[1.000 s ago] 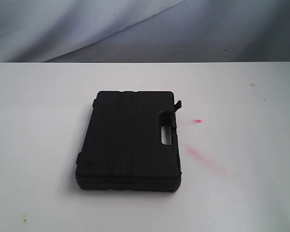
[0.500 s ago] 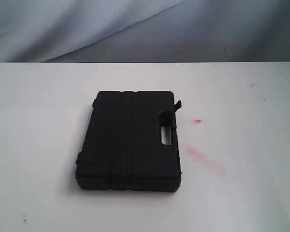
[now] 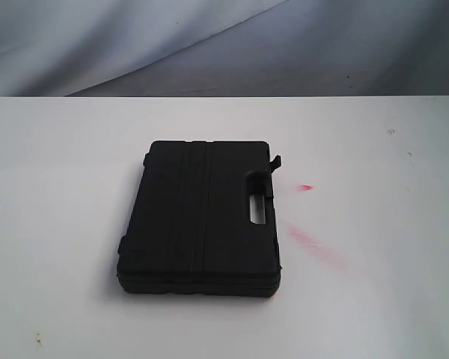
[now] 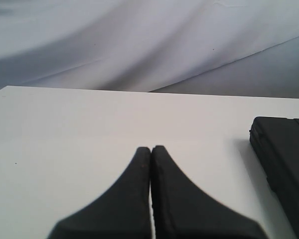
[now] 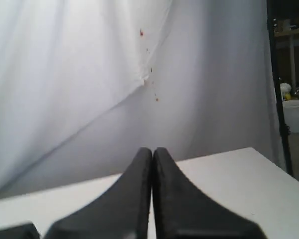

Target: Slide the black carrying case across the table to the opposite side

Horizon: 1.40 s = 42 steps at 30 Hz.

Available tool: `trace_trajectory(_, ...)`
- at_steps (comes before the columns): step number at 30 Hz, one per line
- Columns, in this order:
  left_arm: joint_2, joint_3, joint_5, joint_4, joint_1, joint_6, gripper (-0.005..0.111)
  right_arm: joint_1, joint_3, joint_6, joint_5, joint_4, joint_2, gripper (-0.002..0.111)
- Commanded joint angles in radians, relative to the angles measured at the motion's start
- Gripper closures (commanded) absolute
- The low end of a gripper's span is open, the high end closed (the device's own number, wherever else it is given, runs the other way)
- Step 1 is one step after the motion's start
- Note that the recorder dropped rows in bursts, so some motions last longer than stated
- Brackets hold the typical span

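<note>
The black carrying case (image 3: 200,217) lies flat a little left of the middle of the white table (image 3: 374,299), its handle cut-out facing right. Neither arm shows in the exterior view. In the left wrist view my left gripper (image 4: 151,148) is shut with nothing in it, above bare tabletop, and the case's edge (image 4: 284,164) lies off to one side, apart from the fingers. My right gripper (image 5: 152,149) is also shut and empty over the table, with a corner of the case (image 5: 15,231) just visible beside it.
Pink-red smears (image 3: 314,243) mark the table right of the case, with a small spot (image 3: 306,187) above them. A pale draped cloth (image 3: 209,45) hangs behind the table's far edge. In the right wrist view a white bucket (image 5: 295,114) stands beyond the table's end.
</note>
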Motion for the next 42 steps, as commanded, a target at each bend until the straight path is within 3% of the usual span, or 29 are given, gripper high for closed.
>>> trace_trajectory(1, -0.004, 0.005, -0.004, 0.004, -0.005, -0.007, 0.107, -0.005, 0.004, 0.017, -0.103, 0.357, -0.003, 0.108)
trace_trajectory(3, -0.004, 0.005, -0.004, 0.004, -0.005, -0.004, 0.107, -0.005, 0.004, 0.017, -0.135, 0.358, -0.003, 0.108)
trace_trajectory(5, -0.004, 0.005, -0.004, 0.004, -0.005, -0.004, 0.107, -0.005, -0.013, 0.013, -0.133, 0.222, -0.003, 0.108)
trace_trajectory(6, -0.004, 0.005, -0.004, 0.004, -0.005, -0.004, 0.107, -0.005, -0.069, 0.015, -0.108, 0.077, -0.003, 0.108)
trace_trajectory(10, -0.004, 0.005, -0.004, 0.004, -0.005, -0.004, 0.107, -0.005, -0.291, 0.018, -0.033, -0.141, -0.003, 0.108)
trace_trajectory(13, -0.004, 0.005, -0.004, 0.004, -0.005, -0.006, 0.107, -0.005, -0.415, -0.034, 0.073, -0.411, -0.003, 0.108)
trace_trajectory(15, -0.004, 0.005, -0.004, 0.004, -0.005, -0.006, 0.107, -0.005, -0.448, -0.036, 0.118, -0.468, -0.003, 0.108)
trace_trajectory(25, -0.004, 0.005, -0.004, 0.004, -0.005, -0.003, 0.107, 0.067, -0.466, -0.038, 0.241, -0.422, 0.149, 0.108)
trace_trajectory(33, -0.004, 0.005, -0.004, 0.004, -0.005, -0.005, 0.107, 0.152, -0.661, -0.144, 0.467, -0.205, 0.472, 0.108)
trace_trajectory(42, -0.004, 0.005, -0.004, 0.004, -0.005, -0.005, 0.107, 0.240, -0.866, -0.136, 0.666, -0.044, 0.843, 0.108)
